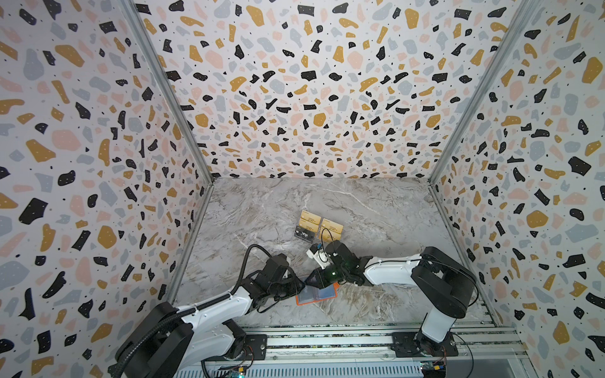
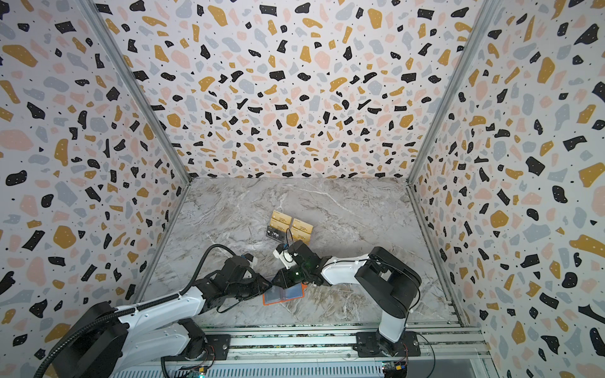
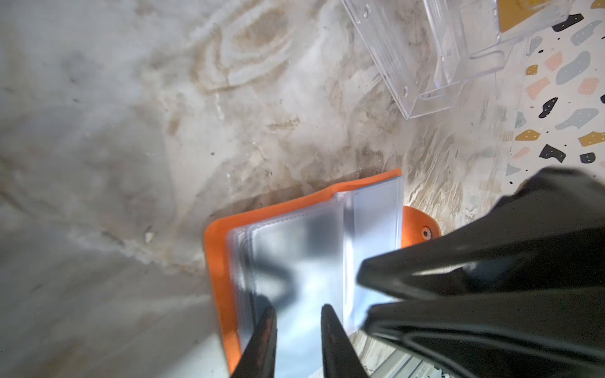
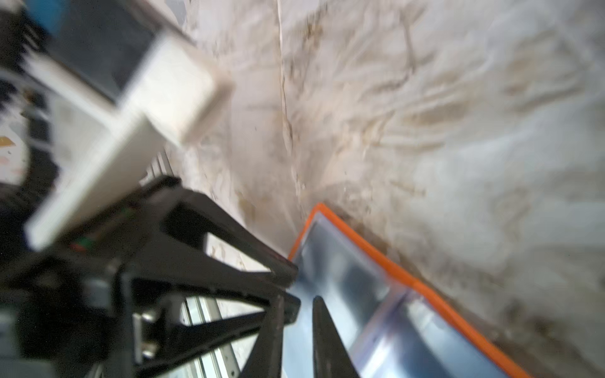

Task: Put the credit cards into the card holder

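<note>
The orange card holder lies open near the marble table's front edge. The left gripper and right gripper, each with jaws slightly apart, meet over its clear sleeves. Farther back, the credit cards sit in a clear acrylic stand.

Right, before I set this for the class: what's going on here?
Two robot arms are working on an orange card holder lying open on the marble table. The left gripper and right gripper meet over its clear sleeves, jaws slightly apart, neither holding a card. The credit cards sit farther back in a clear stand.
</note>
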You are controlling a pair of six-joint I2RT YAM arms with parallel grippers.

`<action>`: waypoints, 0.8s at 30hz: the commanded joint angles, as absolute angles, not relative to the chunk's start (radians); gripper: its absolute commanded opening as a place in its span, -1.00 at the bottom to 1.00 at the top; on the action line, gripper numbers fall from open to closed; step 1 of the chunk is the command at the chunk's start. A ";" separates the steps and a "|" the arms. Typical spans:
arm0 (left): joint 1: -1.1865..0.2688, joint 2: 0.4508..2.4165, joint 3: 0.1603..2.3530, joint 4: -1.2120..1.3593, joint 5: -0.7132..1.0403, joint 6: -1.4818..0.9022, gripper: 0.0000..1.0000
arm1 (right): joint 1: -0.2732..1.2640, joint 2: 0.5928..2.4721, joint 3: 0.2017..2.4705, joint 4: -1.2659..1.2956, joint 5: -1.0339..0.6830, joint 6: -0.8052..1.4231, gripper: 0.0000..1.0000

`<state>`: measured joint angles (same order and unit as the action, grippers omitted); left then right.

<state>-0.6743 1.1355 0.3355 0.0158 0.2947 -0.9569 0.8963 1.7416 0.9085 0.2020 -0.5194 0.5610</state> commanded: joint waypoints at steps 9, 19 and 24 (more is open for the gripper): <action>-0.673 1.094 0.359 -0.006 0.278 -0.920 -0.45 | 0.774 1.885 1.462 -0.274 -0.440 0.196 -0.38; -0.673 1.057 0.379 -0.034 0.287 -0.906 -0.44 | 0.749 2.057 1.745 -0.477 -0.378 0.090 -0.40; -0.673 1.055 0.373 -0.013 0.298 -0.908 -0.42 | 0.748 2.101 1.802 -0.518 -0.315 0.059 -0.39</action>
